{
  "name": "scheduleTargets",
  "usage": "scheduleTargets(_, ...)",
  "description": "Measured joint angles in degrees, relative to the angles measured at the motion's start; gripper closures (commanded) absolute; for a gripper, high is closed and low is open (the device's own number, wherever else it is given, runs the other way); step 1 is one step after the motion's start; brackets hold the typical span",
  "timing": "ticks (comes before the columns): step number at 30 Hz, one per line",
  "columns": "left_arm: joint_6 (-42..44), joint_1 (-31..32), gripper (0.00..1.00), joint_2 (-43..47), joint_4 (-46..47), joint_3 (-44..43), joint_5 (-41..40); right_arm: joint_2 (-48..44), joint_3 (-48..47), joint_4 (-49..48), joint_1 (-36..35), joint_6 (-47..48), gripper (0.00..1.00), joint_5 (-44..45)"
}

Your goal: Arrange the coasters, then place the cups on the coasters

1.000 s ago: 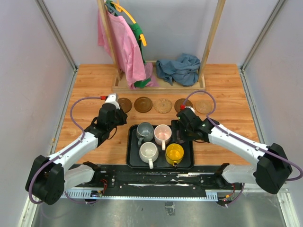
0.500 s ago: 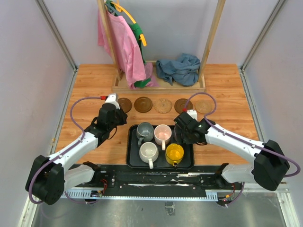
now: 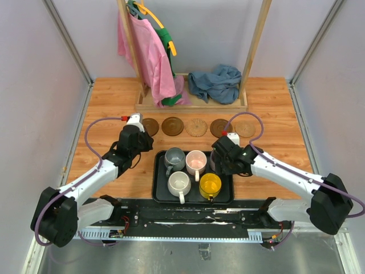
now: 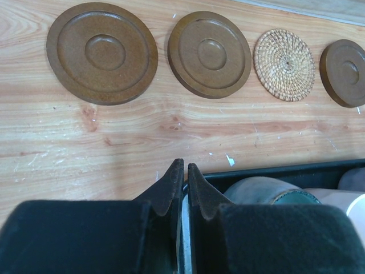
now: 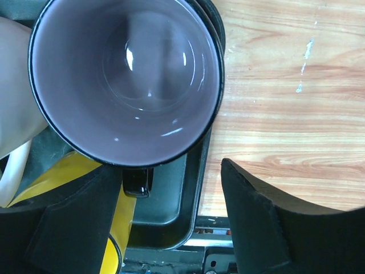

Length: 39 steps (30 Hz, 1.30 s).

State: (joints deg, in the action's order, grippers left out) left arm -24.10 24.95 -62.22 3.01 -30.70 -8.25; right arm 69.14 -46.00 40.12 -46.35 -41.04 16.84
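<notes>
Biggest: light-brown wood table (image 3: 108, 103). Holds a wood clothes rack (image 3: 197, 105) at the far side, w/ pink cloth (image 3: 145, 57) hanging on the left & blue cloth (image 3: 215, 83) heaped on the right.

Next: flat black rectangle tray (image 3: 158, 188), near middle of the table.

Then left gripper (image 4: 185, 171): hangs over the tray's far left edge, tips almost together, nothing btwn them.

Then right gripper (image 5: 165, 177): low over the tray's far right corner, fingers wide apart, w/ the handle side of a black-rimmed mug (image 5: 125, 74) (pale purple inside) btwn them. Not squeezing it; can't tell if touching.

Four more small mugs on the tray: grey mug (image 3: 174, 156) far left, pale pink mug (image 3: 196, 160) just beside it, white mug (image 3: 179, 182) near left, yellow mug (image 3: 210, 184) near right.

Smallest: five thin round coasters in a row on the table, just past the tray. From left: left brown wood coaster (image 3: 150, 126), second brown wood coaster (image 3: 172, 125), woven tan coaster (image 3: 197, 127), third brown wood coaster (image 3: 220, 126), right tan coaster (image 3: 245, 128). No mug on any.
</notes>
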Motion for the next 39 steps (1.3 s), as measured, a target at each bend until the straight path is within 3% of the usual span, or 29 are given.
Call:
scheduleTargets(18, -0.37, 0.0, 0.89, -1.27, 0.48, 0.28, 0.0, 6.32, 0.46, -6.19, -0.17, 0.79, 0.37, -2.12)
scheduleTargets(39, -0.87, 0.0, 0.89, -1.81, 1.84, 1.01, 0.46, -0.37, 6.05, -4.04, -0.48, -1.42, 0.4, 0.11)
